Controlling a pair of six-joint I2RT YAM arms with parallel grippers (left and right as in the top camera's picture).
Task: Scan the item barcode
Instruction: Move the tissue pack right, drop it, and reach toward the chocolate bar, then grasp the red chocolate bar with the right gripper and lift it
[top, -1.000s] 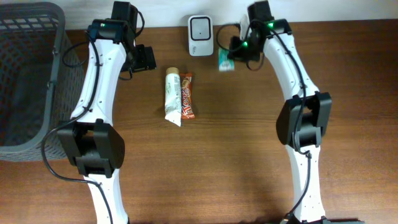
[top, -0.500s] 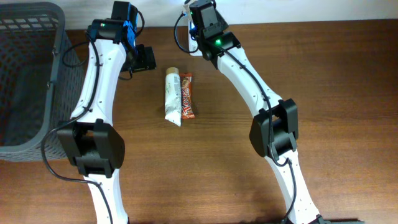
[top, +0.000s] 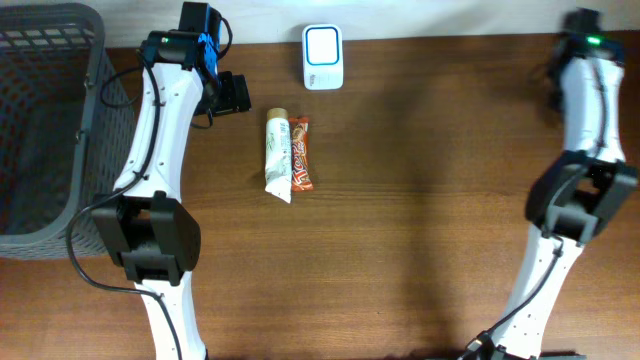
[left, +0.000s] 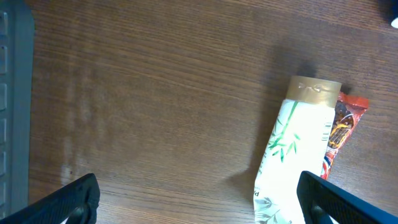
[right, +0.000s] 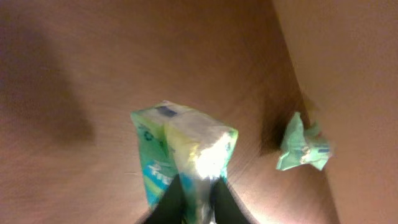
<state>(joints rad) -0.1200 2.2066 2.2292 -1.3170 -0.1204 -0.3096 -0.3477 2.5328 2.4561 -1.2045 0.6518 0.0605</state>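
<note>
Packet gripped, scanner well off — the job looks partway at best

The right hand (right: 198, 202) is pinched narrow on the lower end of a green packet (right: 186, 146) above the bench (top: 420, 200), with a crumpled green wrapper (right: 303, 146) lying nearby. The left hand (left: 202, 199) hangs wide and empty near the tube (top: 278, 155) and snack bar (top: 301, 152), which lie side by side. The scanner (top: 323, 57) sits at the far edge, well apart from the packet — by my judgement those two items still await presenting.
</note>
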